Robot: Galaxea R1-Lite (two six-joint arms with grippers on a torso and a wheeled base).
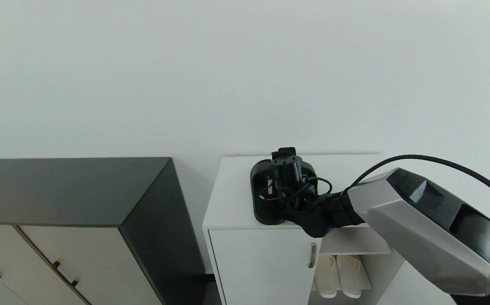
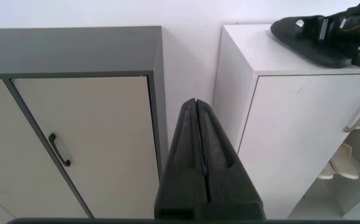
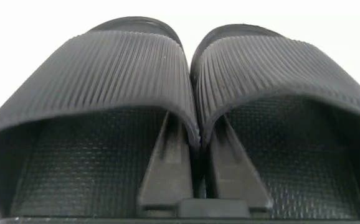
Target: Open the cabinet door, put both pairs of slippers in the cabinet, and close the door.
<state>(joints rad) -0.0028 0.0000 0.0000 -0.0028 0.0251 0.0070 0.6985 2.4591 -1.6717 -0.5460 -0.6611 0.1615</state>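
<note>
- On top of the white cabinet (image 1: pixel 232 190), toward its front edge, the right gripper (image 3: pixel 195 168) is down inside the black slippers (image 1: pixel 264 199). One of its fingers (image 3: pixel 164 165) is slid under each strap.
- The jaws are drawn nearly together, pinching the two inner strap walls where the slippers meet, so the gripper has hold of both at once.
- The black slippers lie side by side and touching, flat on the cabinet top. Their near ends reach almost to the front edge.
- Below them, the cabinet's left-hand door (image 1: pixel 261 262) is flush shut, and its handle (image 1: pixel 312 255) is at the door's right edge.
- The right-hand compartment stands open. The white slippers (image 1: pixel 339 275) lie as a pair on a lower shelf (image 1: pixel 367 281) inside it.
- Low down in front of the furniture, the left gripper (image 2: pixel 196 109) has its jaws pressed fully together with nothing in them. It faces the gap between the white cabinet and the dark cabinet (image 1: pixel 71 186) just beside it.
</note>
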